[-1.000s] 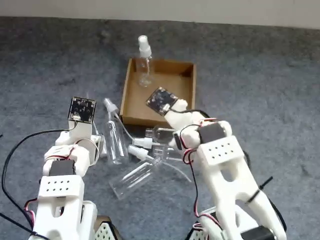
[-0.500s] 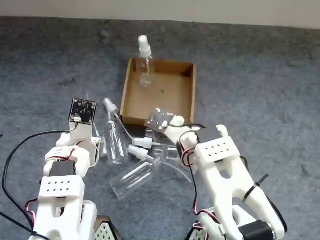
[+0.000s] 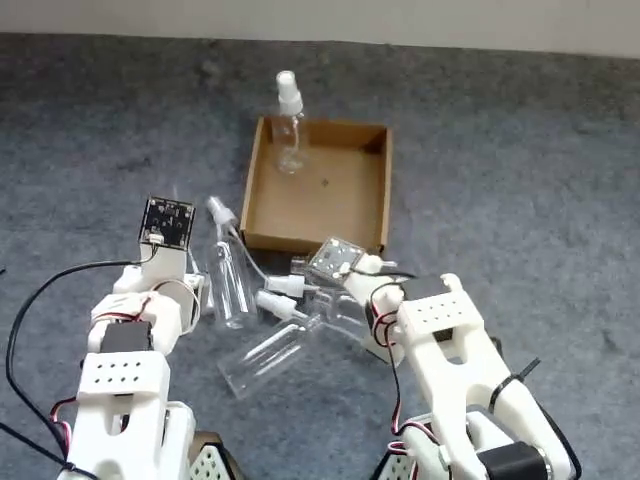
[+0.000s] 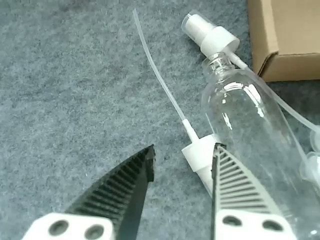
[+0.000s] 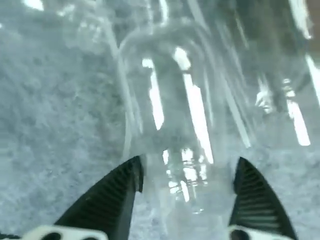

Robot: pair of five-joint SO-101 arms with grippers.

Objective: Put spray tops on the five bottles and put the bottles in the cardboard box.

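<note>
Left end effector (image 4: 183, 155) is hovering, jaws apart, around a loose white plastic spray top (image 4: 196, 151). Right end effector (image 5: 187, 172) is straddling, jaws apart, a clear plastic bottle (image 5: 170, 100).

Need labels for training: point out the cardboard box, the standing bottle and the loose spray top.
cardboard box (image 3: 330, 205), high view, bare floor.
standing bottle (image 3: 291, 145), high view, clear body.
loose spray top (image 4: 196, 152), left wrist view, white cap.

Shallow brown cardboard box (image 3: 325, 205), open on top, has one clear bottle (image 3: 291, 145) standing upright in its far left corner, white spray top on. The rest lie on their sides, jumbled just outside its near wall: open bottle (image 3: 230, 280), loose top (image 4: 197, 152) right beside it, slanted bottle (image 3: 268, 358) nearest the camera.
</note>
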